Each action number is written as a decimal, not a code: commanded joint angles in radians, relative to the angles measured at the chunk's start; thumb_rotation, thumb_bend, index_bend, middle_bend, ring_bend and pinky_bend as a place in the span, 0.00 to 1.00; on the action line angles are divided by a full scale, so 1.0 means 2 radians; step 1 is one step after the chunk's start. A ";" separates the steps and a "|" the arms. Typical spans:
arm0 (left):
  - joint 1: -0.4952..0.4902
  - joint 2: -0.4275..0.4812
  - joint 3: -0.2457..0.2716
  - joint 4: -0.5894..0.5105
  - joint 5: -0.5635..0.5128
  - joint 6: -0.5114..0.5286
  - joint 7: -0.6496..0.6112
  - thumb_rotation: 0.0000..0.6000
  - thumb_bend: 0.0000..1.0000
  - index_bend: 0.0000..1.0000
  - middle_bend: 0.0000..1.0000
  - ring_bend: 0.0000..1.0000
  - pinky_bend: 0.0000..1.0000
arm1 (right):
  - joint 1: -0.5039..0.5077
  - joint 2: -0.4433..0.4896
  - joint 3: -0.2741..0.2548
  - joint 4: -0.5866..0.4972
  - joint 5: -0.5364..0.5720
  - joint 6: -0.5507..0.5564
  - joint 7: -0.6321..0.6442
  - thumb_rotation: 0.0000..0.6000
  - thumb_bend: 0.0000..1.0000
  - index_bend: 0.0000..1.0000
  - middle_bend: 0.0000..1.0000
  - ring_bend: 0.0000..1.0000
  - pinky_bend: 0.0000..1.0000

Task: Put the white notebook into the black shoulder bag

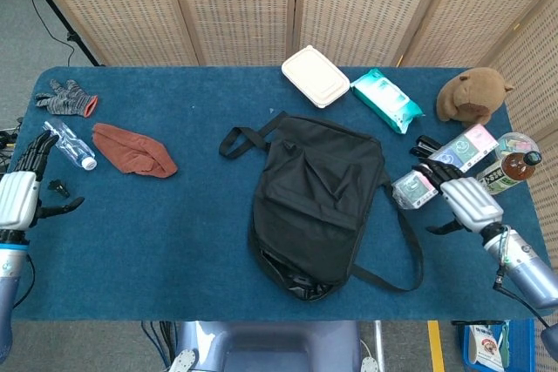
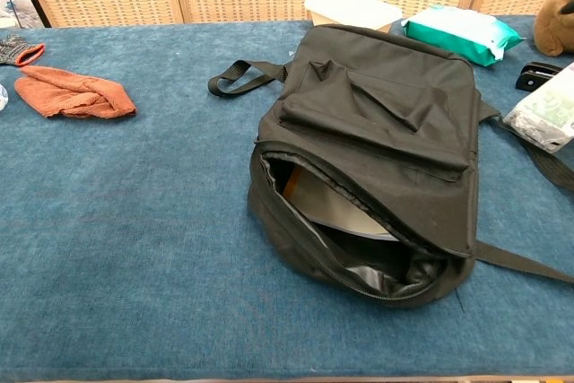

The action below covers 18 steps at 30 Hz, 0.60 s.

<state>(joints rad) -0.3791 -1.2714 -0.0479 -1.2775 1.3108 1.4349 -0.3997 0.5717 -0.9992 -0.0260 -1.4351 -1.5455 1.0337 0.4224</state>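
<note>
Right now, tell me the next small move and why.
Probably none beyond resting: the white notebook already lies inside the black shoulder bag, with the flap dropped over most of it. The left hand and right hand are both open and clear of the bag. If anything, the right hand could zip the open mouth shut.

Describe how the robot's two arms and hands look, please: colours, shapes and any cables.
Both match. The left hand and right hand each have a boxy silver-white back and slim black fingers. The right wrist is a short silver cylinder with small coloured marks; its forearm is a rounded, glossy blue-grey tube. Loose black cables show on both arms.
</note>
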 commanded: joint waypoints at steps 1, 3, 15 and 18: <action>0.030 0.020 0.003 -0.036 -0.013 0.010 0.030 1.00 0.00 0.00 0.00 0.00 0.08 | -0.032 -0.013 -0.003 0.026 -0.008 0.046 -0.012 1.00 0.00 0.02 0.00 0.00 0.06; 0.043 0.027 0.007 -0.051 -0.014 0.013 0.045 1.00 0.00 0.00 0.00 0.00 0.04 | -0.051 -0.023 0.000 0.037 -0.004 0.075 -0.033 1.00 0.00 0.02 0.00 0.00 0.03; 0.082 0.049 0.011 -0.092 -0.003 0.022 0.089 1.00 0.00 0.00 0.00 0.00 0.00 | -0.133 -0.058 0.010 0.020 0.019 0.180 -0.134 1.00 0.00 0.00 0.00 0.00 0.00; 0.085 0.049 0.008 -0.092 0.001 0.020 0.088 1.00 0.00 0.00 0.00 0.00 0.00 | -0.142 -0.058 0.010 0.010 0.018 0.189 -0.141 1.00 0.00 0.00 0.00 0.00 0.00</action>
<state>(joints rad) -0.2103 -1.1732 -0.0319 -1.4614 1.3125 1.4753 -0.2238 0.2914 -1.1134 -0.0063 -1.4108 -1.5099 1.4080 0.1454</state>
